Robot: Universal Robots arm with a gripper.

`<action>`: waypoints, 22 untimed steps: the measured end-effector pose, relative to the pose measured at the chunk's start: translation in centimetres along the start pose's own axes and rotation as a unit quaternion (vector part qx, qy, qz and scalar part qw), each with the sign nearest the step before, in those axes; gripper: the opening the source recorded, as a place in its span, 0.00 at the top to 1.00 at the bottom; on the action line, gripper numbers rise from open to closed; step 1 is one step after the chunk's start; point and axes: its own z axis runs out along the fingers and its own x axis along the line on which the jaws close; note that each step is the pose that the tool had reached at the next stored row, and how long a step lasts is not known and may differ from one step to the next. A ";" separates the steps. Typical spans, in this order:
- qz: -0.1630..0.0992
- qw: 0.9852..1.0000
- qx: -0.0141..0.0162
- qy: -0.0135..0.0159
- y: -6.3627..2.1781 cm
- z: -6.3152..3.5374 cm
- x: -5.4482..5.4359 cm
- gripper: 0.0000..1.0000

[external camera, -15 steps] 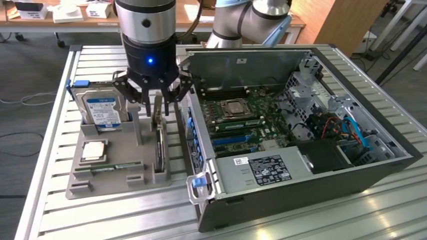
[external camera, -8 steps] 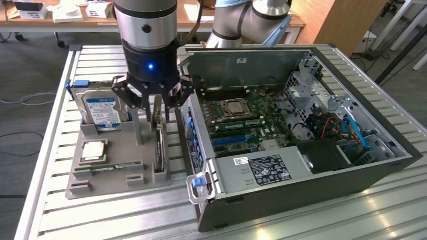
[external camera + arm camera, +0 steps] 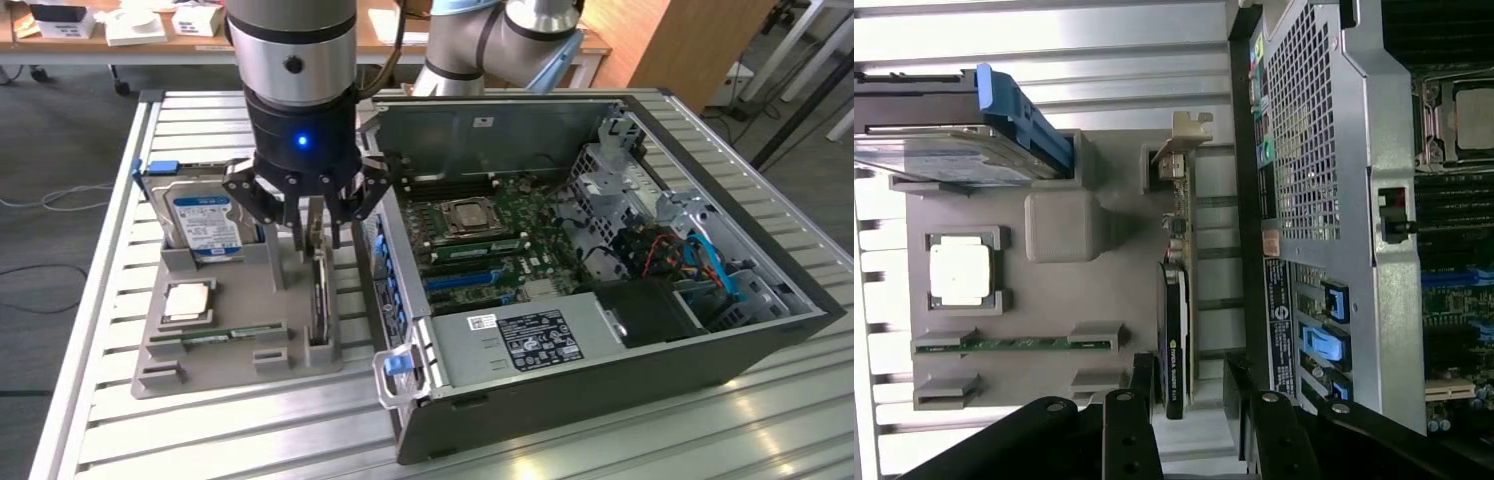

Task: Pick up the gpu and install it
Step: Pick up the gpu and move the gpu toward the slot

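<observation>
Gpu (image 3: 319, 300) stood on edge in the grey holder tray (image 3: 214, 350) beside the open case (image 3: 601, 385), the empty claw (image 3: 318, 215) spread wide just above it; a sound grasp likely required jaws squarely astride the card's middle.

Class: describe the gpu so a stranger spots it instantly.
Left of the open computer case in the exterior view lies a grey tray. The gpu stands on edge at its case-side rim: a dark card, unlike the slim green memory stick.
</observation>
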 end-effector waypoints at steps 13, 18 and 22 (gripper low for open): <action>0.000 1.000 0.000 0.000 -0.16 2.28 0.0 0.58; 0.000 1.000 0.000 0.000 -0.20 3.18 0.1 0.58; 0.000 1.000 0.000 0.000 -0.24 3.91 0.1 0.58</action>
